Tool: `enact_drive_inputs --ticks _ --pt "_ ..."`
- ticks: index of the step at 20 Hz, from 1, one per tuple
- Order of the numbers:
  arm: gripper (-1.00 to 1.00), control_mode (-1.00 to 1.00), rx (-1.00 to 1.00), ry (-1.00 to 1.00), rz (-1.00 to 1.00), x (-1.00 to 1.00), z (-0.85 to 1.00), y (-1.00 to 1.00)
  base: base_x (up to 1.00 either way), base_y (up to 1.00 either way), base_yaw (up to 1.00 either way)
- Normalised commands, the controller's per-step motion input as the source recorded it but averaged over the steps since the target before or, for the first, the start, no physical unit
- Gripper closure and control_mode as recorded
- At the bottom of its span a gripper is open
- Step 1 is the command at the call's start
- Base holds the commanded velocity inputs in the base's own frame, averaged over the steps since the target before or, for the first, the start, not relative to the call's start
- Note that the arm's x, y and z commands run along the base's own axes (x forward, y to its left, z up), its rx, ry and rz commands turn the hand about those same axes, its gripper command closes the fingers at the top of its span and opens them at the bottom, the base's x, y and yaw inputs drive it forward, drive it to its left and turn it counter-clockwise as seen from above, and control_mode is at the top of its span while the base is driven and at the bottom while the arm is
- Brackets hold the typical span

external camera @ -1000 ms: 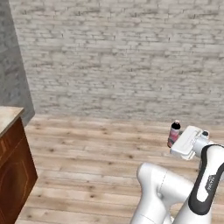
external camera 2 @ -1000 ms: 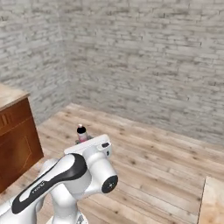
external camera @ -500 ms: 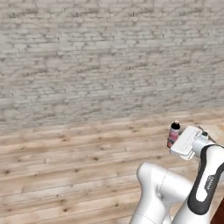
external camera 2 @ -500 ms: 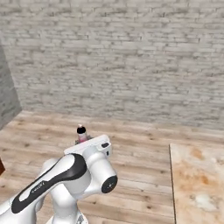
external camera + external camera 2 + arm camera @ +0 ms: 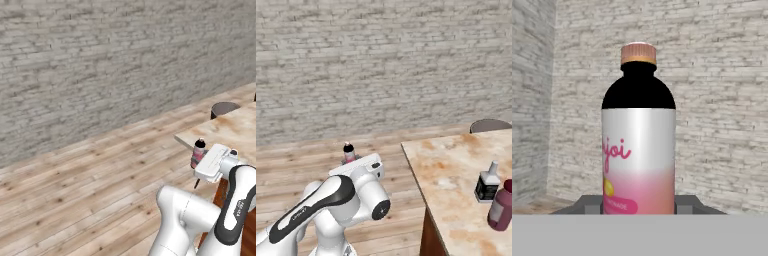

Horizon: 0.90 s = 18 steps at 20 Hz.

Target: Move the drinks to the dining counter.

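We count three bottles: one small pink bottle [image 5: 638, 150] with black shoulders, upright; one clear-necked black bottle [image 5: 487, 182] on dining counter; one maroon bottle [image 5: 501, 207] beside it, cut by frame edge. One marble-topped dining counter [image 5: 456, 165]. Round grey stools along one side.

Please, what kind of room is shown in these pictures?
Probably a kitchen's dining area. A long marble-topped counter stands on a wooden plank floor, with round grey stools along one side and a grey brick wall behind. Two bottles already stand on the counter.
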Motion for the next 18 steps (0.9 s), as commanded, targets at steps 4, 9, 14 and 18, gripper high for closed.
enact_drive_inputs --ticks 4,9,14,18 --pt "1.0 1.0 0.0 0.0 0.0 0.0 0.0 0.0 -0.14 0.1 -0.59" --pt "1.0 1.0 0.0 0.0 0.0 0.0 0.0 0.0 -0.07 0.06 -0.55" --pt "1.0 1.0 0.0 0.0 0.0 0.0 0.0 0.0 -0.03 0.0 -0.49" --pt "1.0 1.0 0.0 0.0 0.0 0.0 0.0 0.0 0.0 0.0 -0.39"
